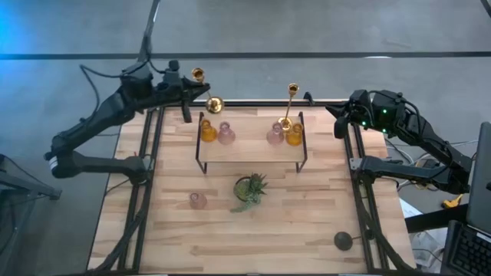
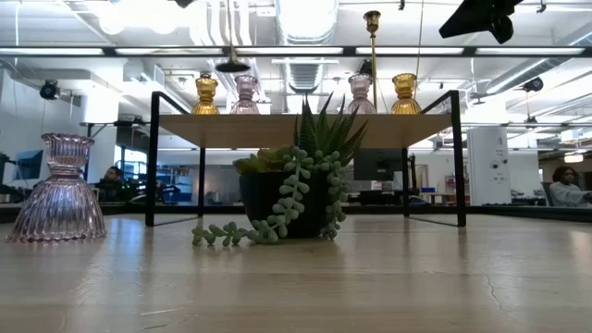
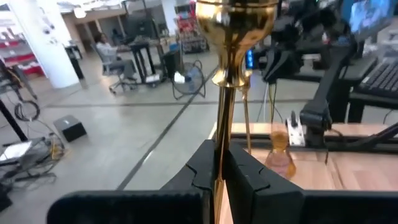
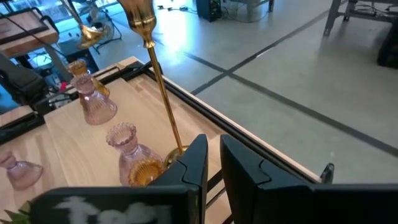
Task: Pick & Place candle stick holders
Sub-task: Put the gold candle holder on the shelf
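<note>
1. A gold candle stick holder (image 3: 225, 93) is clamped by its stem in the left gripper (image 3: 219, 171), raised at the table's (image 1: 253, 230) 11 o'clock corner.
2. The right gripper (image 4: 212, 165), fingers nearly closed and empty, is held at 1 o'clock.
3. The second gold holder (image 1: 291, 103) is stood on the shelf (image 1: 253, 149) with the glass holders (image 1: 217, 132).

Overhead looking down, low level across table (image 2: 388, 277), wrists close, all sharing shelf (image 1: 252, 152)

Four squat glass holders (image 2: 205, 95) top the shelf (image 2: 305, 129); a pink holder (image 2: 61, 190) stands left of the plant (image 2: 296, 180).
</note>
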{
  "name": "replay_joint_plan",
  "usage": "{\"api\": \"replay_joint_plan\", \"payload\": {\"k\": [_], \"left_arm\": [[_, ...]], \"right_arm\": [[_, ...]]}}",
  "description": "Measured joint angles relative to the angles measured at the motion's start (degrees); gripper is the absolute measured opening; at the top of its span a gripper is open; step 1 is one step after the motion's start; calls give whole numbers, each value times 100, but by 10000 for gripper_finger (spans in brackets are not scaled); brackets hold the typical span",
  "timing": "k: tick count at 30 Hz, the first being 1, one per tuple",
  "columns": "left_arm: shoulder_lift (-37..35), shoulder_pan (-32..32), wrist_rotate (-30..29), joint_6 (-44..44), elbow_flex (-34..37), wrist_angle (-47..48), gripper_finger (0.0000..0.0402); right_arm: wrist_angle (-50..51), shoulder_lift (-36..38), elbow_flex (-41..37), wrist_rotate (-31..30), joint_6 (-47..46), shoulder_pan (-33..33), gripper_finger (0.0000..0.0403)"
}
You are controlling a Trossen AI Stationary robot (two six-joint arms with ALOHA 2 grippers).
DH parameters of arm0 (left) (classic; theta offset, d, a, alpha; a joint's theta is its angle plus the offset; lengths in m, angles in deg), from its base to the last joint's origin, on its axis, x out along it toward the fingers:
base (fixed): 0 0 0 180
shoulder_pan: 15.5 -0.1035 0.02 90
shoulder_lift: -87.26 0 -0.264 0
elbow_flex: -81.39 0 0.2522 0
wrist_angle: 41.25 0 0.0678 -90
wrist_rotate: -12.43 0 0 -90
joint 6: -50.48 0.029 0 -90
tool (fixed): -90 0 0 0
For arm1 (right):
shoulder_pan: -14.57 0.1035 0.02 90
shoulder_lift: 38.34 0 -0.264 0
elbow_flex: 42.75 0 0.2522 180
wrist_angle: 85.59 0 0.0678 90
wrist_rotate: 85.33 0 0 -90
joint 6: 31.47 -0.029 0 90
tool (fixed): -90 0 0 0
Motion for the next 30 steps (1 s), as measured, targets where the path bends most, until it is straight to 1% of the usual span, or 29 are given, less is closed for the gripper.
{"api": "replay_joint_plan", "payload": {"k": [3,11,19,23,24,30], "left_arm": [[158,-131,159,63,4,24,19],[630,-479,341,135,13,-82,19],[857,-993,1059,101,34,-169,19],[979,-1259,1782,15,110,-296,19],[1008,-1293,1884,-21,143,-312,19],[1077,-1535,2008,20,599,-518,19]], "right_arm": [[46,-4,0,0,22,0,38],[103,-124,0,0,46,0,38],[118,-279,0,0,100,0,38],[114,-305,0,0,208,0,38],[115,-310,0,-2,208,0,38],[116,-296,0,-2,210,0,38]]}}
